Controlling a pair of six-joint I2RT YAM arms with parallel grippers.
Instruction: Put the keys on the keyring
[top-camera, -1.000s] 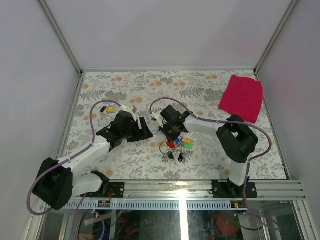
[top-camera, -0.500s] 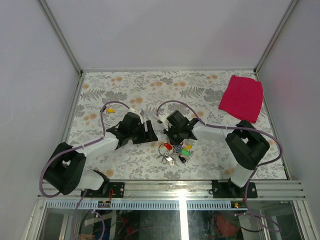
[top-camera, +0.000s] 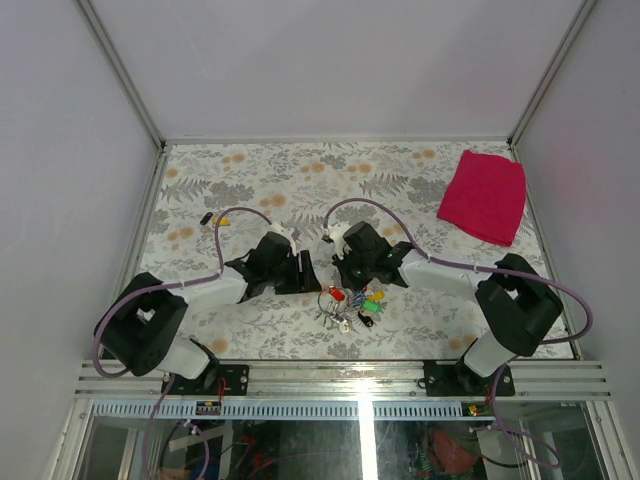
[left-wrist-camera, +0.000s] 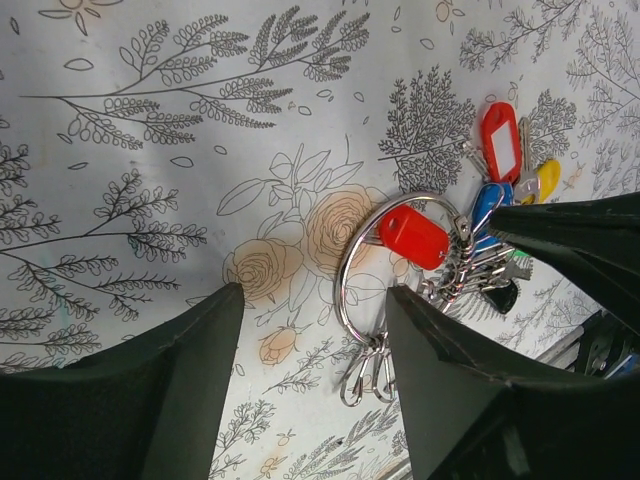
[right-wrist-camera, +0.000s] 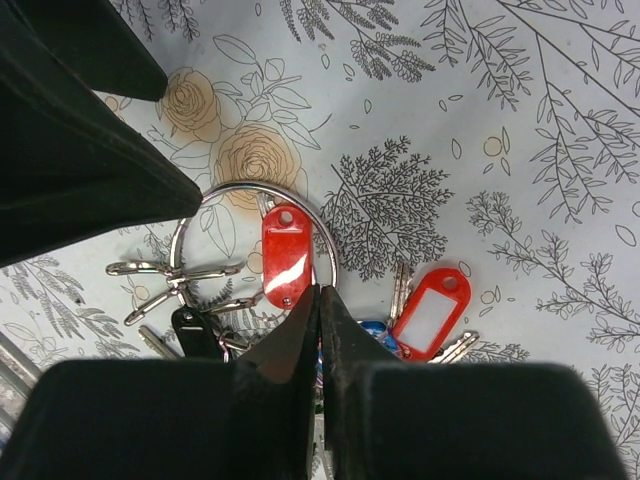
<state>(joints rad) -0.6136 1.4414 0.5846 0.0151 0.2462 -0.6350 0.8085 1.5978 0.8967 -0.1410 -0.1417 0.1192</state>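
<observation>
Soft, even light from above keeps the desk (top-camera: 250, 170) bright, with only faint shadows. A glare streak crosses the red tag (right-wrist-camera: 286, 258) and the keyring (left-wrist-camera: 340, 280) glints. The near fingers (left-wrist-camera: 130, 400) of the left claw (left-wrist-camera: 315, 295) show as black, detail-less masses.

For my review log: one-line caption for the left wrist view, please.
Open left fingers above the floral table, silver keyring and colour-tagged keys lying beside them.

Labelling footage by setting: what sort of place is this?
Probably a robot lab test cell, not a home: the left arm and right arm are bolted to an aluminium rail, and plain white panels box in a floral-covered table.
</observation>
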